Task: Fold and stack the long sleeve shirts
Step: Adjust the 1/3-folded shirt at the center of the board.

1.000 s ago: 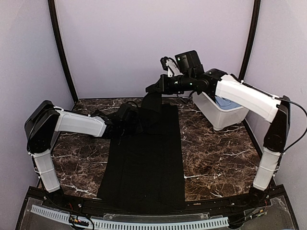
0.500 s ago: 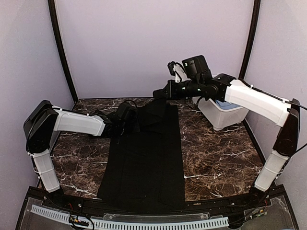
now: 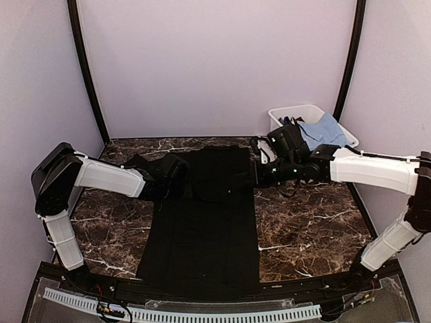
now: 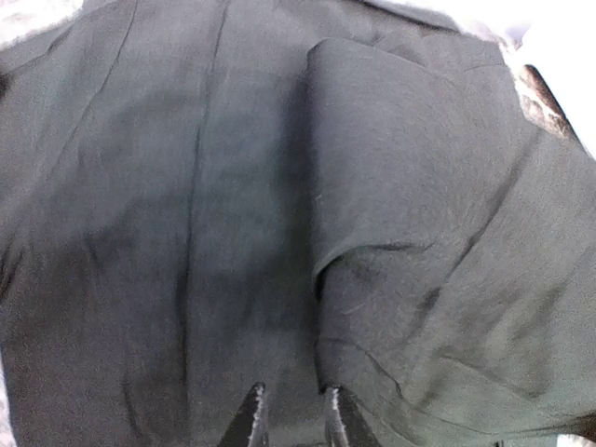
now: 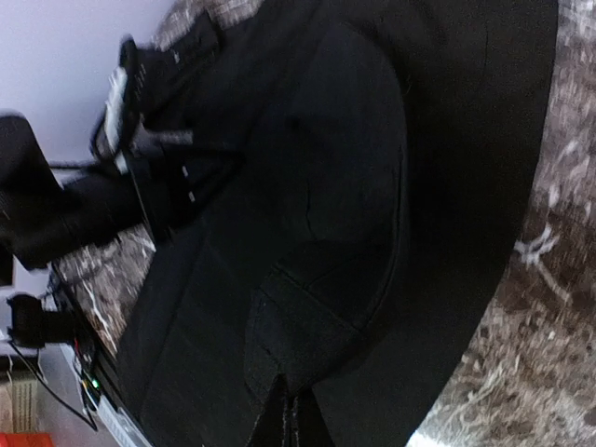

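A black long sleeve shirt (image 3: 205,229) lies flat down the middle of the marble table, its upper part folded over on itself. My left gripper (image 3: 183,176) rests low on the shirt's upper left. In the left wrist view its jaws (image 4: 293,414) stand slightly open over the cloth (image 4: 186,186), with a fold edge beside the right fingertip (image 4: 337,410). My right gripper (image 3: 256,176) sits at the shirt's upper right edge. The right wrist view shows it (image 5: 300,410) shut, pinching a cuff-like flap of the black shirt (image 5: 354,186).
A white bin (image 3: 279,116) stands at the back right corner with a blue cloth (image 3: 323,128) in it. Bare marble table (image 3: 310,215) shows to the right and left (image 3: 108,215) of the shirt. Purple walls close in the back and sides.
My right arm has come down from high at the back to the shirt's upper right edge, bringing the lifted black cloth onto the shirt. My left jaws have parted a little.
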{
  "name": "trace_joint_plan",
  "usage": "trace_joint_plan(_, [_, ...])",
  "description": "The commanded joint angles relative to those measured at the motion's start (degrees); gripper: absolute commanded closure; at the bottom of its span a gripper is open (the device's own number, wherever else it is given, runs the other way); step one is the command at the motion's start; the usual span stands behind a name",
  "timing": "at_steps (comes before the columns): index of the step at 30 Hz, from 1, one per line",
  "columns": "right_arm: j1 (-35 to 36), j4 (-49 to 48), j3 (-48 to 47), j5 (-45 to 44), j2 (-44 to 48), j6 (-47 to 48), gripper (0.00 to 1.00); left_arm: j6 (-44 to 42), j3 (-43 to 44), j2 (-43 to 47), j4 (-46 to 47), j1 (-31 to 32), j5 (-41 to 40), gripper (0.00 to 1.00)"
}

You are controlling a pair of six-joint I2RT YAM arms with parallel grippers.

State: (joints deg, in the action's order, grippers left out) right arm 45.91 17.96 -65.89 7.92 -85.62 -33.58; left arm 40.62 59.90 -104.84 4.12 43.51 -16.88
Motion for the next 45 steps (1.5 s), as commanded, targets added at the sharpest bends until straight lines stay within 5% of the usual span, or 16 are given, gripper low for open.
trace_joint_plan(1, [3.23,-5.95,10.0,2.9,2.29,-5.99,1.0,1.32,-2.06,1.19,-1.35,-0.11,4.49,0.76])
trace_joint_plan(15, [5.32,-4.05,20.92,4.52,6.45,-10.26,1.0,1.52,-2.66,7.03,-4.93,-0.23,9.98,0.7])
trace_joint_plan(29, [6.04,-12.24,24.26,21.94,13.54,-22.9,1.0,2.86,6.1,2.19,-8.6,-4.72,20.58,0.66])
trace_joint_plan(37, [7.75,-21.48,34.11,20.84,12.03,-31.15,1.0,2.14,8.34,-0.96,-10.21,-4.88,23.45,0.67])
trace_joint_plan(45, [9.52,-19.67,32.4,18.23,8.29,-28.27,1.0,1.77,9.01,-3.31,-10.72,-4.85,24.18,0.67])
